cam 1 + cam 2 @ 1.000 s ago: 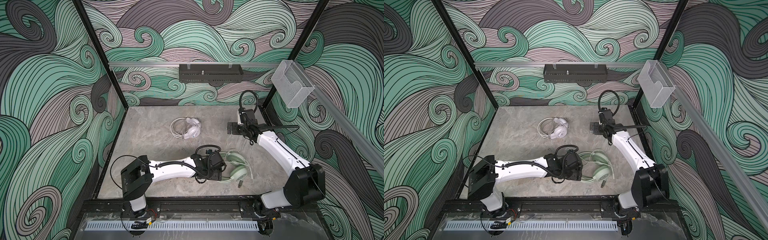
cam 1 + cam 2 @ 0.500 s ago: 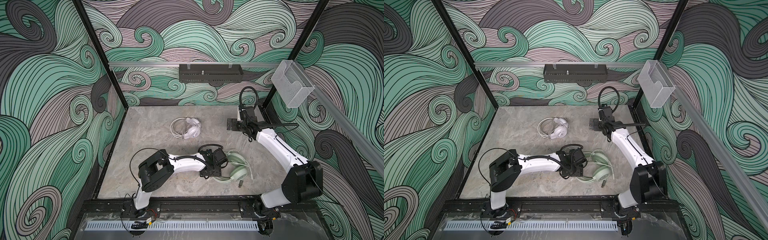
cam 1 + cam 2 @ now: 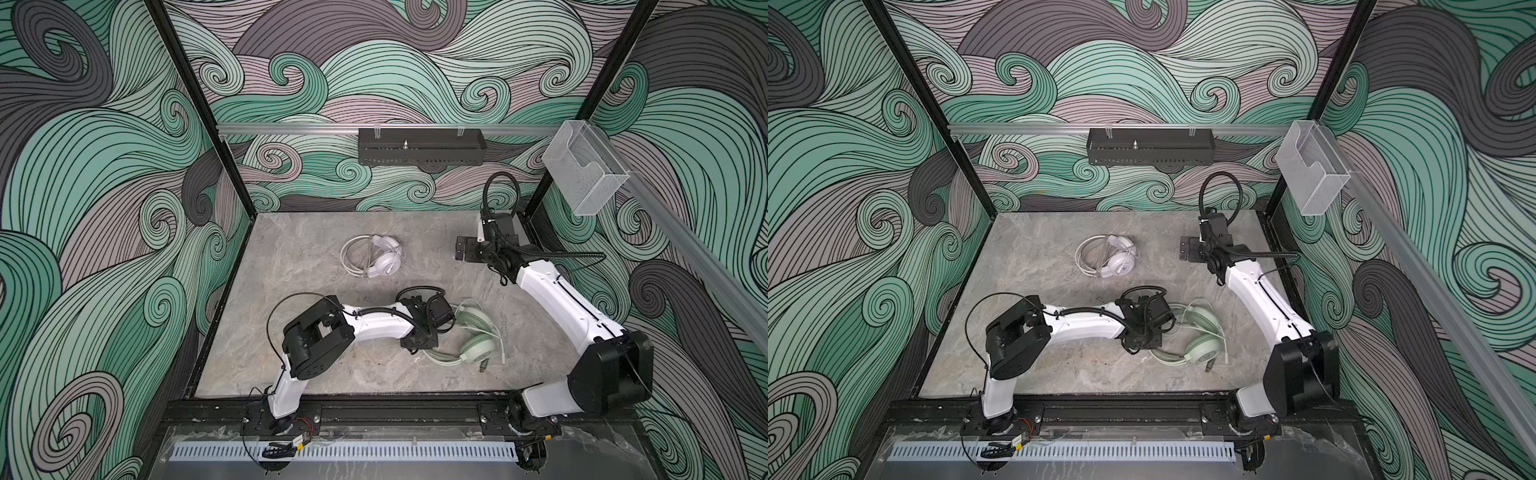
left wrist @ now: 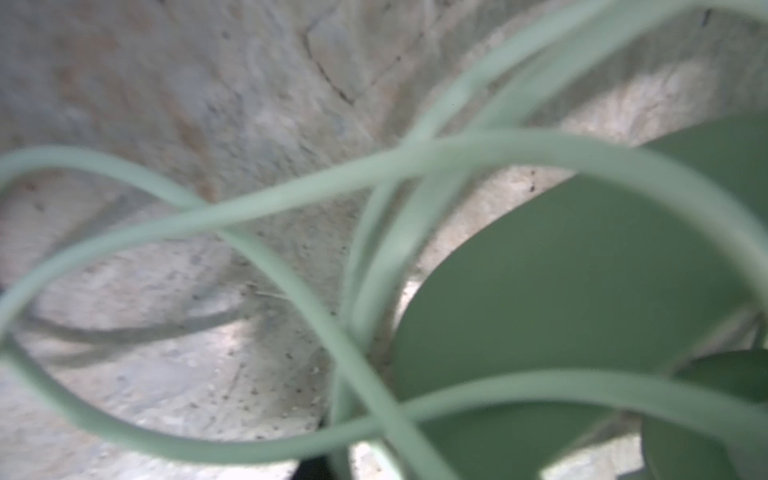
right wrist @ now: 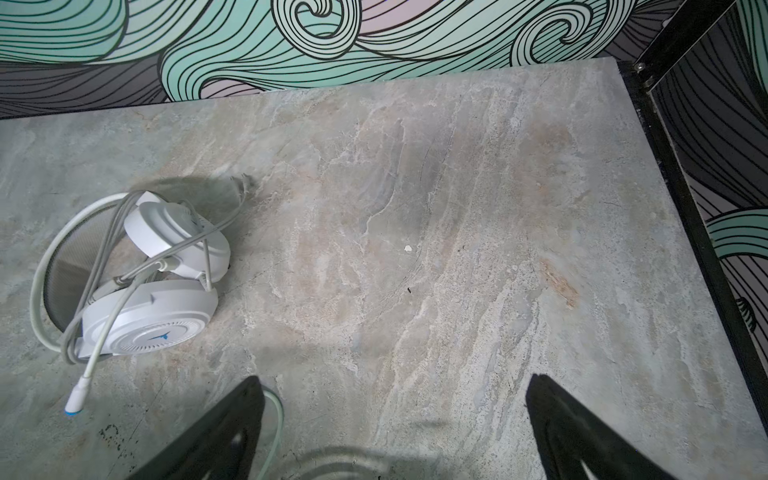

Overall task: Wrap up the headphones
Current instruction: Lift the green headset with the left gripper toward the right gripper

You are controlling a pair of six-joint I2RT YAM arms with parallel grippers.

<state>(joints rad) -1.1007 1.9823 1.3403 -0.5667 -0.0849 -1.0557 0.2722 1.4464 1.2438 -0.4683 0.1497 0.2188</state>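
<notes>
The mint green headset (image 3: 478, 338) lies near the front middle of the surface (image 3: 291, 266). Its cable (image 4: 291, 195) loops beneath the left pincer (image 3: 419, 343), whose jaw gap I cannot tell. The white headset (image 3: 376, 259) lies farther back. The right pincer (image 5: 395, 379) hovers far right, wide and empty.

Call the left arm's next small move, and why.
Probably lift the left gripper slightly to test its hold: it sits low at the mint headset, among loose cable loops that fill its wrist view, but whether the jaws hold one is unclear.
</notes>
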